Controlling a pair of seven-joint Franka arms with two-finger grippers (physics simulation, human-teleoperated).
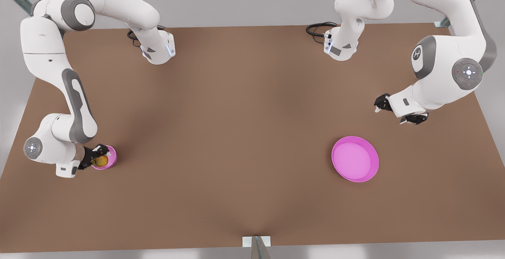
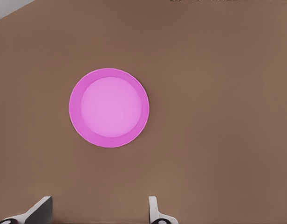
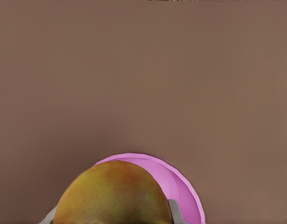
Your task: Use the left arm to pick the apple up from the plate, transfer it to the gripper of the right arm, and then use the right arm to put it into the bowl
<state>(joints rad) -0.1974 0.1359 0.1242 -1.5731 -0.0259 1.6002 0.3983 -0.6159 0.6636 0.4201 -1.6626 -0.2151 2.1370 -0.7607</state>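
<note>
Apple (image 1: 101,161) sits gripped between the right gripper's (image 1: 98,157) fingers over the bowl (image 1: 112,157) near a table (image 1: 236,133) edge; the left gripper (image 1: 398,111) hangs spread and empty beside the plate (image 1: 355,159).

Bare brown tabletop (image 1: 236,140) stretches between the small deep pink bowl (image 1: 111,157) and the wide shallow pink plate (image 1: 355,159). The right claw (image 1: 94,157) with the apple (image 1: 101,161) crowds the bowl's opening.

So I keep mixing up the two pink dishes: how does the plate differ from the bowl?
The plate is wide and shallow, the bowl small and deep. The plate lies bare, while the right gripper holds the apple over the bowl. Both are round and magenta-pink.
</note>
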